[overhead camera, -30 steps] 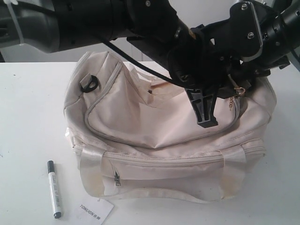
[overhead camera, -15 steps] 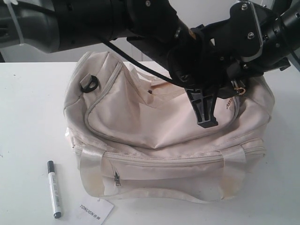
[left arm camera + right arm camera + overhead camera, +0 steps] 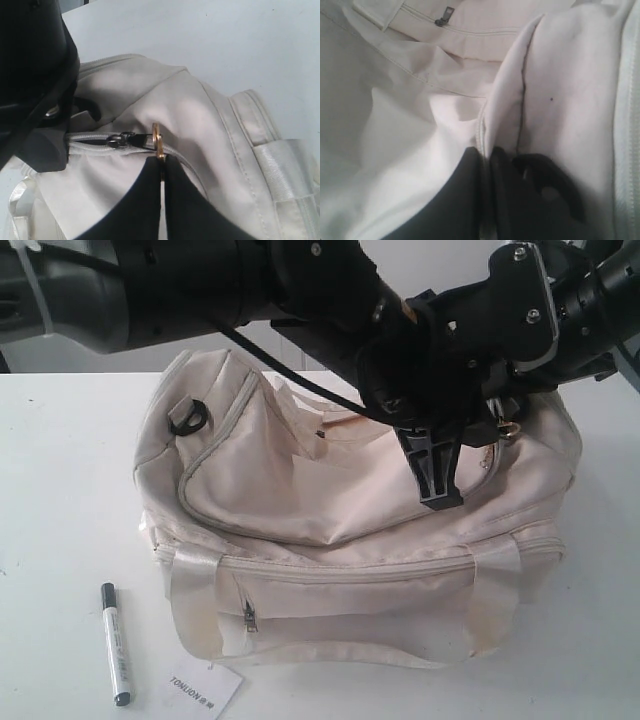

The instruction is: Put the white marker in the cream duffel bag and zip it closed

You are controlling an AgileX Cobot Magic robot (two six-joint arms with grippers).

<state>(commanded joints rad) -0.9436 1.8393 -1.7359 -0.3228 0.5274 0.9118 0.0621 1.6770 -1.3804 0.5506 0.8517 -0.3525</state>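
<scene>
Left wrist view: left tool pinches gold pull ring on cream duffel bag. Right tool pinches bag fabric fold. White marker on table, beside paper tag, outside bag. Bag soft, floppy, needs bracing. Marker likely light, stiff, rolls; grip mid-barrel.

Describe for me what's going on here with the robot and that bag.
Both arms are working at one end of the cream duffel bag. The left pincer is shut on the gold zipper ring of the top zip, and the right pincer pinches a fold of the bag's fabric. The white marker is not yet in the bag: it lies on the table in front of it, beside a paper tag.
</scene>
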